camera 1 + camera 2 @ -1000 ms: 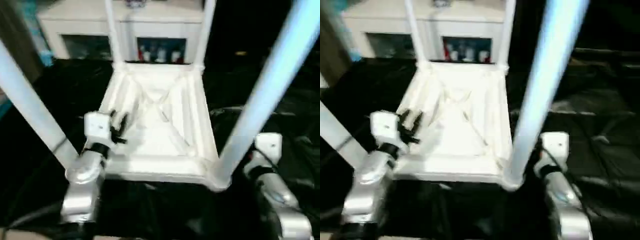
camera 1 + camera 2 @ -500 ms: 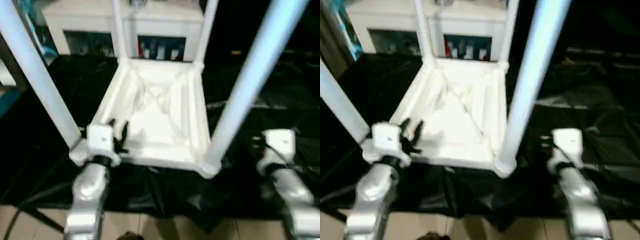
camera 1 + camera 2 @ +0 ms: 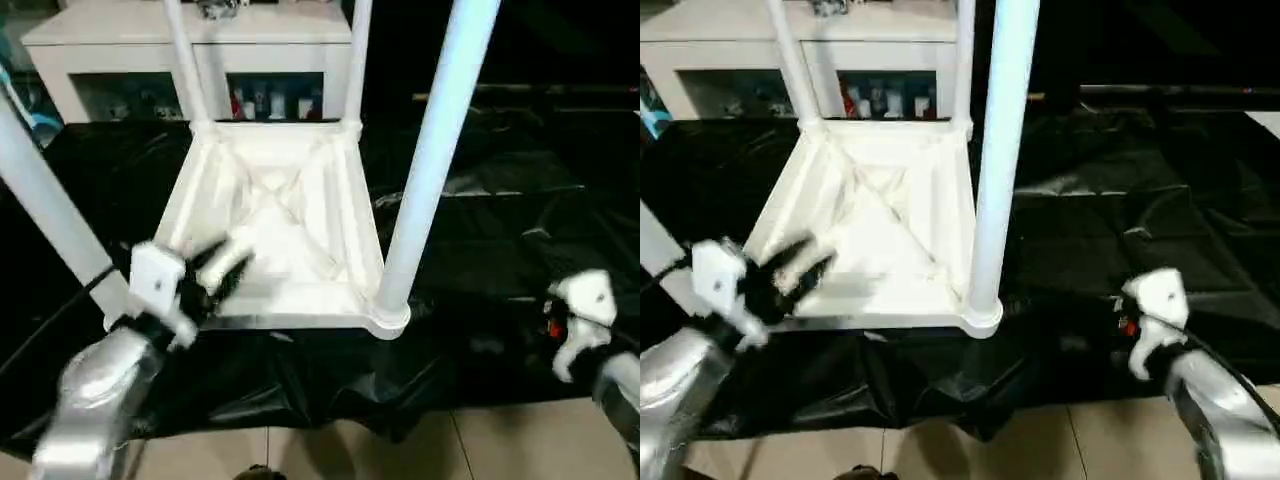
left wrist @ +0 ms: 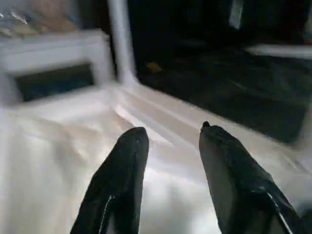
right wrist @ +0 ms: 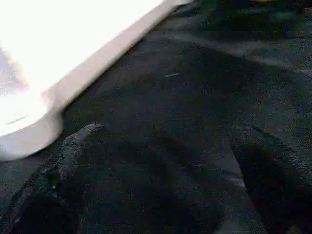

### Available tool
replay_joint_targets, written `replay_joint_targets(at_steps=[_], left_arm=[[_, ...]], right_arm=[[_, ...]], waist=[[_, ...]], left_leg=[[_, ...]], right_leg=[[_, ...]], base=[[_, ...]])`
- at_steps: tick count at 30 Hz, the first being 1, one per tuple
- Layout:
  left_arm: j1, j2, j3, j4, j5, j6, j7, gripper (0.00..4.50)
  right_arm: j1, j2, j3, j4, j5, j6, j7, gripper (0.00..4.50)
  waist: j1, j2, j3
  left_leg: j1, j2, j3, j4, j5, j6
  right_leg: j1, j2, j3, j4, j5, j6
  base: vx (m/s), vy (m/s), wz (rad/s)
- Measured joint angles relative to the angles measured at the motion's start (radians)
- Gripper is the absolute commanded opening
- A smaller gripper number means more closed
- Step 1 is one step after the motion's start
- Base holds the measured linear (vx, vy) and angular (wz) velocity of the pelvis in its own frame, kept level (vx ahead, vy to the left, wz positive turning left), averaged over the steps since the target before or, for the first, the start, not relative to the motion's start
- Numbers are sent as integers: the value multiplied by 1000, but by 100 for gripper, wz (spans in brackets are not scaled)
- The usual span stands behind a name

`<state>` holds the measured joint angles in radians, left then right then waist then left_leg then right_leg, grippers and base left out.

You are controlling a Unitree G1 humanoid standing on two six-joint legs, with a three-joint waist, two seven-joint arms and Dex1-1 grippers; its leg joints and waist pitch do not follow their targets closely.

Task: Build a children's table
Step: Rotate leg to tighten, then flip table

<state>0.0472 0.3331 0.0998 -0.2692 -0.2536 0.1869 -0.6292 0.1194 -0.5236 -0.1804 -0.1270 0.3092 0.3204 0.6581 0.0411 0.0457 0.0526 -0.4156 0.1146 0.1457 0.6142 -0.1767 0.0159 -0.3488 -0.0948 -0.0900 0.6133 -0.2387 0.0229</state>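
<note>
The children's table lies upside down on a black sheet, with its X-ribbed white top [image 3: 290, 210] facing up. Legs stand up from the corners: the near right leg [image 3: 430, 170], the near left leg [image 3: 50, 220] and two thin far ones [image 3: 180, 60]. My left gripper [image 3: 228, 264] reaches over the top's near left part, its fingers [image 4: 122, 165] open above the white ribs with nothing between them. My right gripper [image 5: 173, 129] is open over the black sheet, well right of the table's near right corner [image 5: 24, 126] and touching nothing.
A white cabinet [image 3: 120, 30] with glass-fronted shelves stands behind the table. The crinkled black sheet [image 3: 500, 230] covers the work surface, and its front edge hangs over pale floor tiles [image 3: 400, 450].
The whole view has shifted and pulled back. My right gripper has drawn away from the near right leg, out to the right. My left gripper now leans in over the top's near left edge.
</note>
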Motion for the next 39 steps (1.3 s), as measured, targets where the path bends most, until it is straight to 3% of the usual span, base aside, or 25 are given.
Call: replay_joint_targets(at_steps=[5,6,8,11,15,16,19,22,28,33,39], left_arm=[[-37,80,113,24,-37,-1,-14,198],[-37,107,143,12,-86,33,-36,228],[21,157,160,-41,-177,108,-96,234],[180,211,142,-141,-316,269,-215,262],[277,215,147,-158,-361,328,-238,280],[284,215,156,-161,-374,335,-237,306],[355,217,228,-176,-397,338,-226,334],[393,220,307,-176,-402,343,-206,346],[380,236,390,-171,-360,307,-155,398],[294,256,413,-115,-262,275,-21,433],[278,253,423,-96,-211,263,36,448]], right_arm=[[59,-85,64,-59,55,16,185,432],[68,-99,84,-71,63,26,220,433],[83,-115,111,-89,78,34,260,433],[87,-119,140,-104,93,56,308,433],[87,-148,155,-120,125,76,352,433],[85,-153,158,-131,133,85,358,433],[77,-155,188,-165,170,127,392,450],[60,-135,206,-172,187,154,397,450],[1,-74,266,-141,158,136,373,450],[-63,44,266,-58,130,84,270,450],[-78,103,260,-7,119,54,184,450]], waist=[[20,6,-1],[24,7,-2],[26,9,-4],[22,9,-5],[37,4,-3],[45,2,-2],[50,-13,3],[51,-29,12],[54,-44,20],[59,-43,23],[61,-41,23]], left_leg=[[9,0,6,-5,0,0],[10,0,6,-7,0,0],[12,0,10,-13,-1,0],[14,0,14,-17,-3,1],[17,2,16,-17,-3,1],[20,2,17,-17,-3,1],[32,3,21,-17,-4,-1],[31,3,21,-17,-4,-1],[31,2,22,-17,-4,-1],[32,2,22,-17,-4,-1],[32,2,22,-17,-4,-1]], right_leg=[[2,0,6,0,8,-4],[2,0,7,0,8,-5],[1,1,10,-2,8,-5],[-3,2,15,-2,5,-6],[-2,3,16,-1,5,-6],[0,3,18,-1,4,-4],[2,3,24,0,-3,7],[1,3,25,-3,-4,9],[1,3,27,-10,-4,9],[0,3,27,-15,-4,9],[-1,3,27,-19,-2,5]], base=[[0,0,0],[0,0,0],[28,-7,-2],[37,-9,-4],[0,0,0],[0,0,0],[0,0,0],[0,0,0],[0,0,0],[0,0,0],[0,0,0]])
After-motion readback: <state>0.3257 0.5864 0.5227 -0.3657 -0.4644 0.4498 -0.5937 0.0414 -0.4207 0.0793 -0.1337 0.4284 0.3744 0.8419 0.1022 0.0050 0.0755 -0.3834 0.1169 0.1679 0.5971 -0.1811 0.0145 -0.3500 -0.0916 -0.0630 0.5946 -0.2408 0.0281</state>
